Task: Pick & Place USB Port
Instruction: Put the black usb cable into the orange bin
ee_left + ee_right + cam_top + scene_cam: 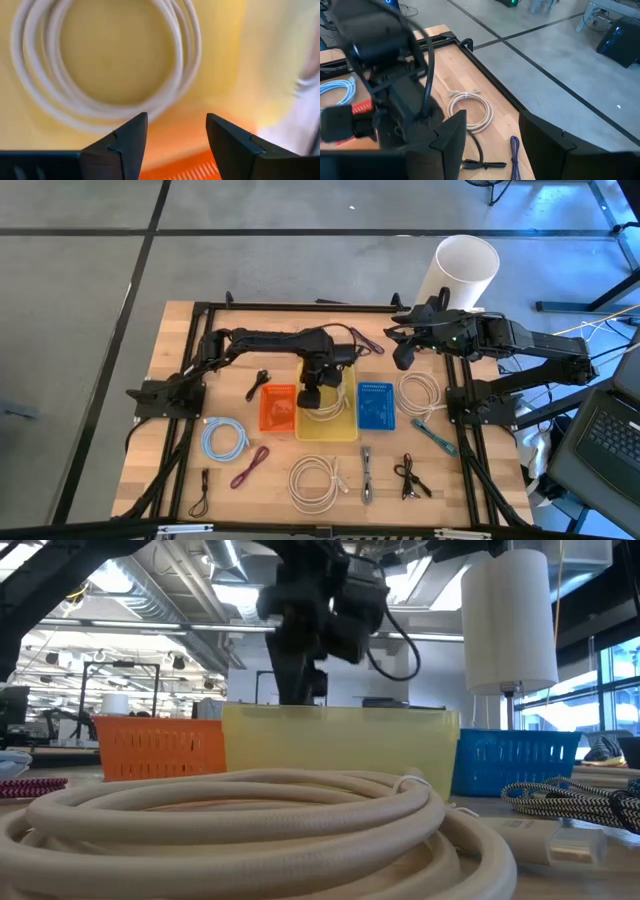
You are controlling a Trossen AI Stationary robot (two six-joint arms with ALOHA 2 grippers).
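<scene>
White cable (100, 60) coiled in yellow bin (340, 427) — left gripper (176, 145) open above.

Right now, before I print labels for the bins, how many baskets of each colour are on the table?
orange basket: 1
yellow basket: 1
blue basket: 1
Total: 3 baskets

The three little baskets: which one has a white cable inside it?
The yellow basket in the middle. A coiled white cable lies in it, under the left pincer. The orange basket and blue basket beside it show none.
</scene>
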